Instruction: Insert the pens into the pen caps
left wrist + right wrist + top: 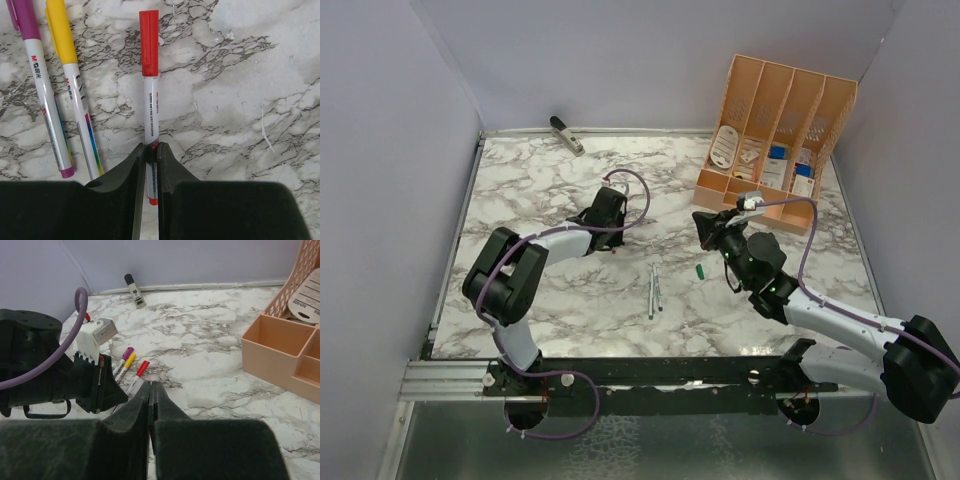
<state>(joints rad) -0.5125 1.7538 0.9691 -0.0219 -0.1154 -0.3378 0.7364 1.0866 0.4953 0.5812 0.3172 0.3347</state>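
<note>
In the left wrist view my left gripper is shut on the lower end of a pen with a red cap, low over the marble table. A purple-capped pen and a yellow-capped pen lie just left of it. In the top view the left gripper hides these three. Two more thin pens lie side by side mid-table, with a small green cap to their right. My right gripper is shut, nothing visible between its jaws, right of the red-capped pen.
A grey-black stapler-like tool lies at the back wall. A peach desk organizer with small items stands at the back right, close behind the right gripper. The left arm's wrist fills the left of the right wrist view.
</note>
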